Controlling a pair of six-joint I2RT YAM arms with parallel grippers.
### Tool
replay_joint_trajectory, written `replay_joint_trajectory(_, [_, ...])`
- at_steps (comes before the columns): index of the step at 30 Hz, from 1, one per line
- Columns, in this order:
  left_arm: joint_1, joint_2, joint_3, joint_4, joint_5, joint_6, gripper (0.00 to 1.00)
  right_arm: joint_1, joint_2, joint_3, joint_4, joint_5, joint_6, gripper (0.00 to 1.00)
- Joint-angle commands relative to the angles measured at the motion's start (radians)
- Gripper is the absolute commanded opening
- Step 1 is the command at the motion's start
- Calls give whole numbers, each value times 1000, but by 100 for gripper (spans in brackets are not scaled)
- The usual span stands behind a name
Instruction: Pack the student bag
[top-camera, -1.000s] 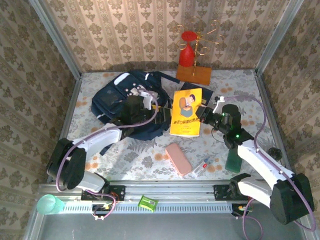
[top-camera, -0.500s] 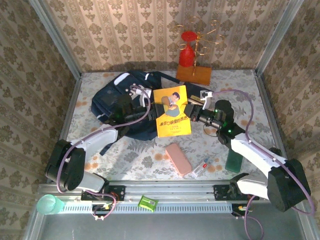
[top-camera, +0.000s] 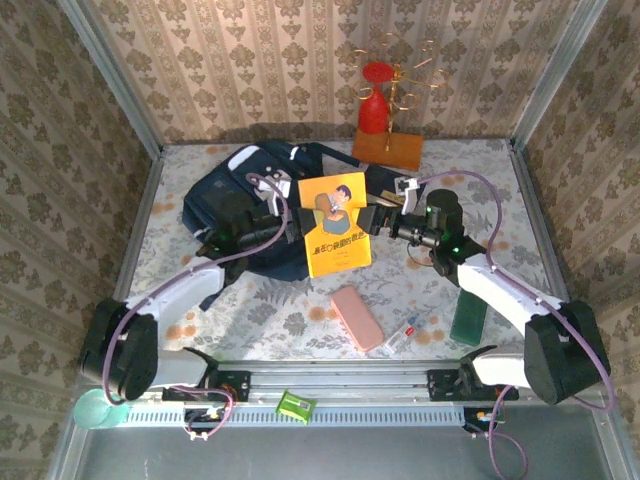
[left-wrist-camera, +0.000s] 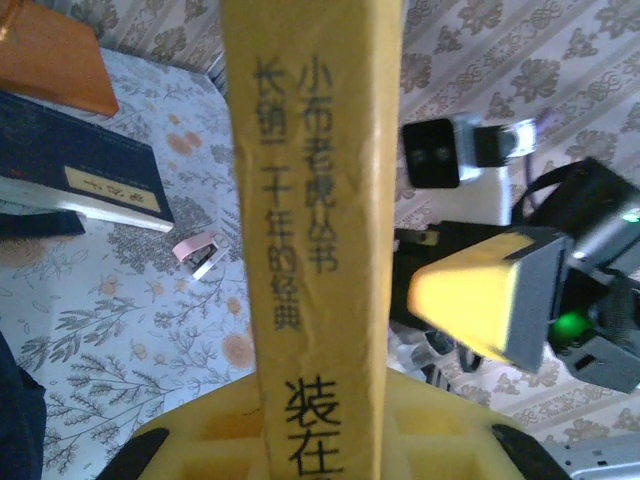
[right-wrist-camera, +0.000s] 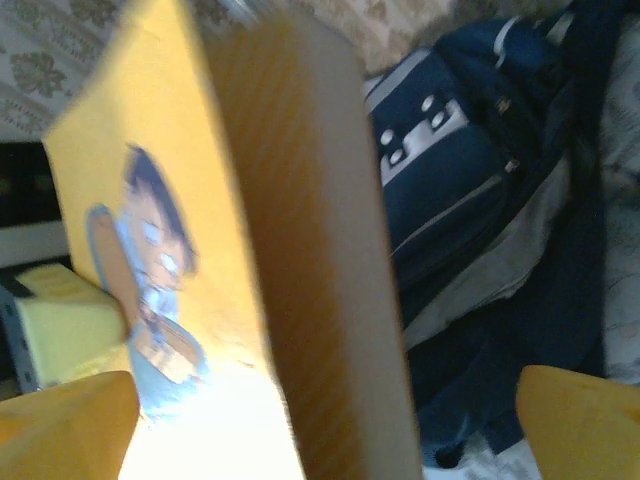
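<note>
The left fingers (left-wrist-camera: 210, 440) are clamped on the spine of the yellow book (top-camera: 336, 225), holding it upright above the middle of the bench (top-camera: 260, 315). The right fingers (right-wrist-camera: 580, 415) stand wide apart on either side of its right edge, not pinching it. The student bag (top-camera: 215, 195) lies at the far left, just behind the book.

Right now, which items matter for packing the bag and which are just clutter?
Job: student bag, yellow book, likely dark blue book, pink pencil case.
Lying about: red vase, wire stand on wooden base, teal cup.
</note>
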Motion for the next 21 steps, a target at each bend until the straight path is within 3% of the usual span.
replay_joint_trajectory(1, [7,-76,13,51,32,19,0,33,30,-2,51,-90,-26,100])
replay_joint_trajectory(4, [8,-104,7,58,36,-2,0,49,57,-6,135,-148,-9,100])
replay_joint_trajectory(10, [31,-126,-13,104,25,-50,0,94,167,-21,517,-318,193,95])
replay_joint_trajectory(13, [52,-123,-31,104,1,-60,0,84,204,-43,715,-336,319,72])
replay_joint_trajectory(17, [107,-100,-47,38,-48,-29,0,60,213,-66,783,-294,385,32])
replay_joint_trajectory(19, [113,-85,-47,-27,-67,21,13,48,208,-71,758,-267,384,11])
replay_joint_trajectory(21, [112,-73,-35,-135,-121,113,35,25,196,-72,679,-225,377,4])
